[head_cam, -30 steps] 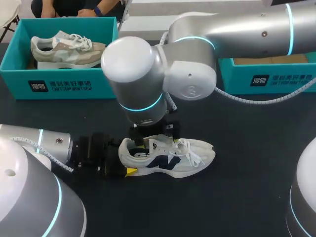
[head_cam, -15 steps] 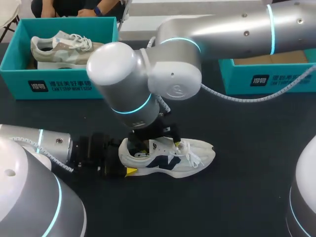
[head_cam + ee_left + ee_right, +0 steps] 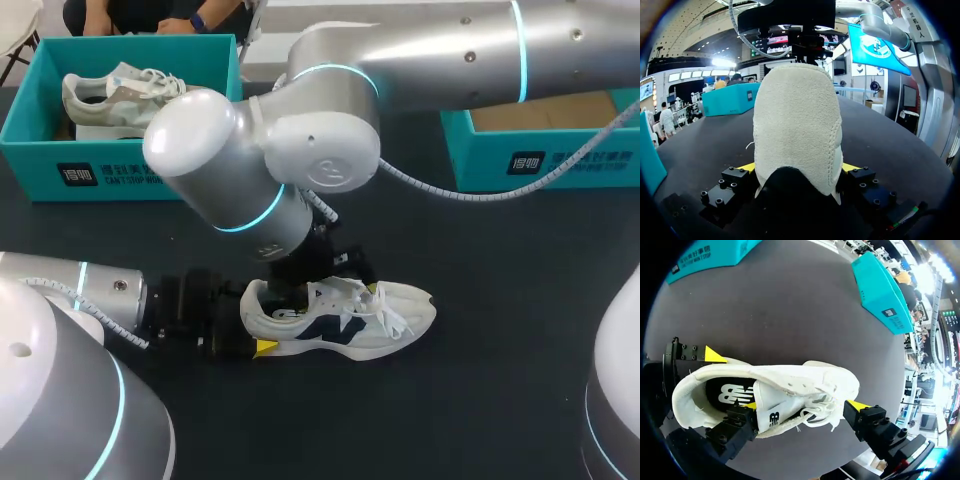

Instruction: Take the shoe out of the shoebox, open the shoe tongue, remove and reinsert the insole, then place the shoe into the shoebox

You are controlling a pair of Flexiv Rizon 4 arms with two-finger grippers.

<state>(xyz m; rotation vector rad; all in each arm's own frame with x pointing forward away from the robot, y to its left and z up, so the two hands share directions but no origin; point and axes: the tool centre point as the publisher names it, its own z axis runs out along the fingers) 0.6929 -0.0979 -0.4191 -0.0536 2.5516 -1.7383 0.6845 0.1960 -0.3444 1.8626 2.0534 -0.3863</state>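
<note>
A white shoe [image 3: 345, 318] with a dark logo stands upright on the black table, toe to the right. My left gripper [image 3: 252, 324] holds its heel: in the left wrist view the heel [image 3: 797, 130] fills the gap of the left gripper [image 3: 799, 170], a yellow tip pressed on each side. My right gripper [image 3: 330, 288] hangs over the shoe's mouth and stands open. In the right wrist view the right gripper [image 3: 804, 405] spans the tongue [image 3: 777, 400] and laces, one tip by the tongue, the other out beside the forefoot. The dark insole [image 3: 732, 392] shows inside.
A teal shoebox [image 3: 120, 170] at the back left holds a beige shoe [image 3: 130, 95]. A second teal shoebox [image 3: 545, 155] stands open at the back right. My right arm's large elbow [image 3: 260, 165] looms over the table's middle.
My right arm's elbow has swung left and its wrist has turned over the shoe's mouth. The shoe and my left gripper have stayed put.
</note>
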